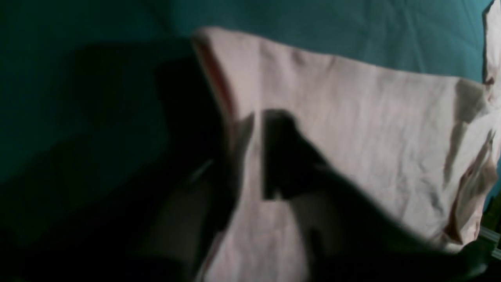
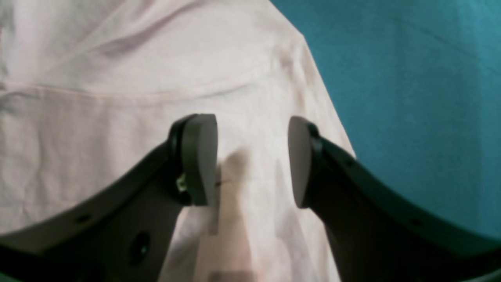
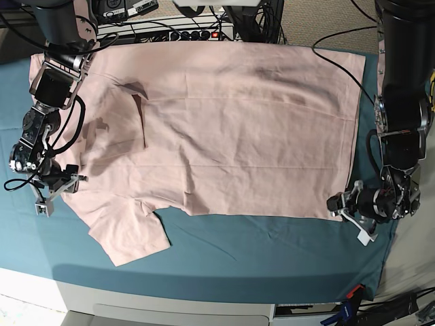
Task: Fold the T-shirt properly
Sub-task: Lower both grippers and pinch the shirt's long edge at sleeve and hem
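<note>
Across the teal table cloth [image 3: 272, 238] the T-shirt [image 3: 231, 136] lies spread flat, plain side up, its hem toward the robot's left arm and its collar end and sleeves toward the right arm, one sleeve [image 3: 129, 238] splayed out toward the front edge. Down at the near hem corner the left gripper [image 1: 258, 152] appears pinched on the fabric: its wrist view, dark and blurred, shows pink cloth running between two dark fingers, though how much cloth it has I cannot tell. Over at the shoulder the right gripper [image 2: 252, 160] hangs with its pads [image 2: 199, 156] well apart and nothing between them, only pink cloth underneath. To my eye the main risk is a lopsided lift: if the left arm pulls up while the right has no hold, the hem would drag diagonally and rumple. A thin pinch on only the top layer could peel the layers apart or slip free. Closing the right jaws without first pressing into the cloth might catch nothing at all.
</note>
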Controlling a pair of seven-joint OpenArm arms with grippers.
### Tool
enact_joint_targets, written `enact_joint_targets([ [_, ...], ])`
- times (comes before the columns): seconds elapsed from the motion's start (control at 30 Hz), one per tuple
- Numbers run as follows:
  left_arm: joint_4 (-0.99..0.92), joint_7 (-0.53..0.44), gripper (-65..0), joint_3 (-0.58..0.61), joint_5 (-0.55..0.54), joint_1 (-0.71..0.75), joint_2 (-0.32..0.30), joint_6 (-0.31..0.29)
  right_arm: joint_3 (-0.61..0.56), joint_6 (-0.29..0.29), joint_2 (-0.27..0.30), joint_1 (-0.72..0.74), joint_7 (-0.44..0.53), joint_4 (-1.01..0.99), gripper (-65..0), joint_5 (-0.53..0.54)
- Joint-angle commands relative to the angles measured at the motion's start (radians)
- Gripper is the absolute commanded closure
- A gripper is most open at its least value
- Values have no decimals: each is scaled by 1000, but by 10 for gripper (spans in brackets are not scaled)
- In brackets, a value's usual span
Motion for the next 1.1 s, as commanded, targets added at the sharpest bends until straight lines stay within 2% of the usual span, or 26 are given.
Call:
enact_joint_targets([
  [0.0, 14, -20, 0, -2, -14, -38, -10, -8, 2, -7, 23, 28, 40, 18, -292, 6],
  [0.17, 14, -20, 0, -2, -15, -38, -11, -8, 3, -100, 43, 45, 117, 18, -292, -41],
  [0.23, 14, -21, 0, -2, -16, -39, -12, -8, 3, -116, 54, 68, 122, 6, -292, -64],
  [0.3, 14, -20, 0, -2, -19, -41, -12, -9, 3, -115, 66, 113, 136, -54, -292, -64],
  [0.37, 14, -19, 0, -2, -40, -40, -12, -34, 3, -114, 78, 172, 163, -156, -292, -61],
  [0.53, 14, -17, 0, -2, -45, -40, -12, -34, 3, -111, 104, 307, 269, -435, -292, -62],
  [0.63, 14, -17, 0, -2, -49, -40, -12, -34, 3, -109, 109, 347, 325, -536, -292, -118],
  [0.8, 14, -15, 0, -2, -49, -40, -12, -34, 3, -161, 109, 335, 378, -571, -292, -207],
  [0.9, 14, -13, 0, -2, -49, -40, -12, -34, 3, -158, 108, 314, 364, -572, -292, -183],
  [1.0, 14, -13, 0, -2, -49, -40, -12, -43, 3, -123, 108, 286, 338, -572, -295, -145],
  [1.07, 14, -13, 0, -2, -49, -40, -12, -61, 3, -116, 108, 268, 333, -572, -330, -127],
])
